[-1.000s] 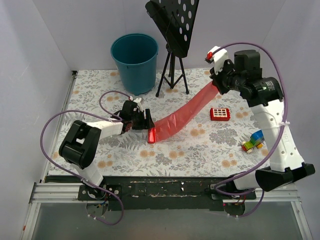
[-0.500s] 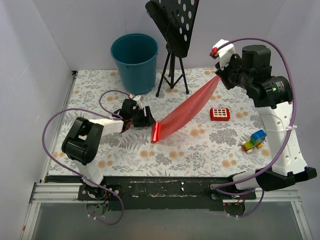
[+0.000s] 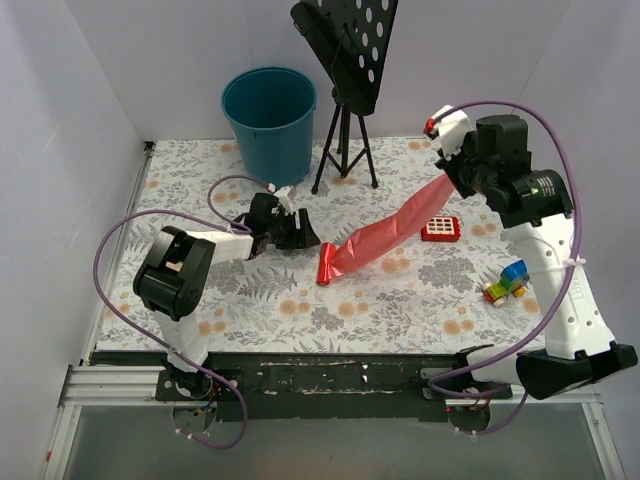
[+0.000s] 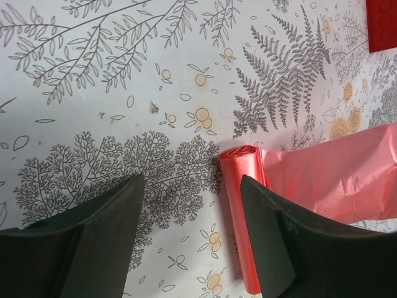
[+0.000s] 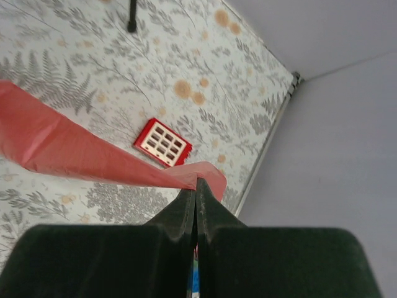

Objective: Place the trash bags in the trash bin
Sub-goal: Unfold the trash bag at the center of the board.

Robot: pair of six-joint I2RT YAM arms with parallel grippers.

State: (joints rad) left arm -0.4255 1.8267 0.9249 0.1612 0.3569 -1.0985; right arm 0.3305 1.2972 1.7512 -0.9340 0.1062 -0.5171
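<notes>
Red trash bag [image 3: 390, 232] slants down to its rolled end; teal trash bin [image 3: 270, 135] stands upright.

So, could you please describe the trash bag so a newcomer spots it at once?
Find the floral table, then the black tripod stand. In front, the trash bag is a long red film strip rising from a rolled end to the right gripper; the neighbouring red toy is small and square.

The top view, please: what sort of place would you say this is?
Likely a robot test booth: plain white walls, a flower-patterned table, and a left arm and right arm bolted at its edge.
</notes>
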